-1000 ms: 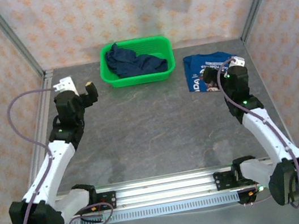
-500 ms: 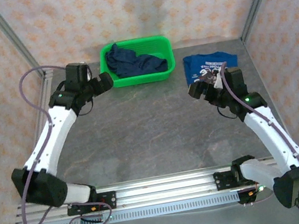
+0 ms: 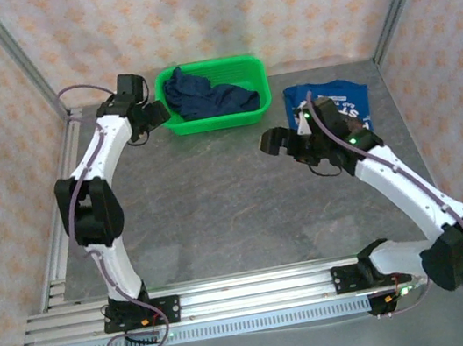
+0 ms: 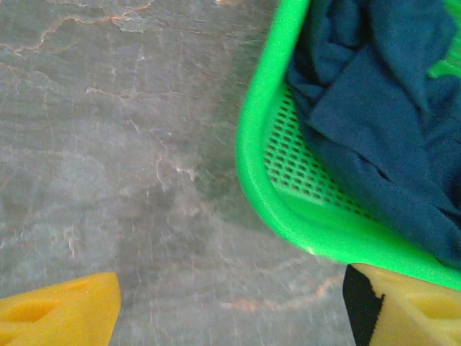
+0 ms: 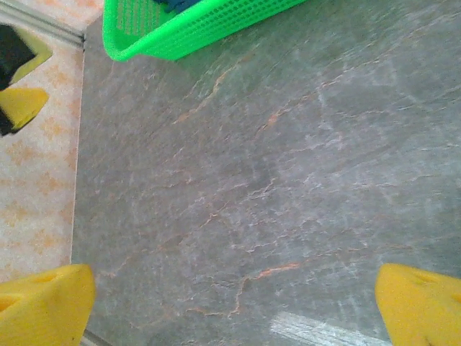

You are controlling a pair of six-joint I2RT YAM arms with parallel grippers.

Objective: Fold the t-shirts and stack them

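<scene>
**Left to right.** We find the left tool (image 3: 153, 115) just beside the left end of the green mesh basket (image 3: 219, 123). Its yellow fingers (image 4: 57, 317) are spread wide and hold nothing. The plain navy tee (image 3: 206, 97) lies crumpled inside the basket, its folds bunched, and the left wrist view cuts it off at the frame edge. Right of centre, the right tool (image 3: 273, 142) hangs above the bare grey bench (image 3: 221, 219), likewise agape and empty. Farthest right, the brighter blue tee (image 3: 340, 102) lies fairly flat on the bench. The right arm crosses it, so we can make out only fragments of its white lettering.
</scene>
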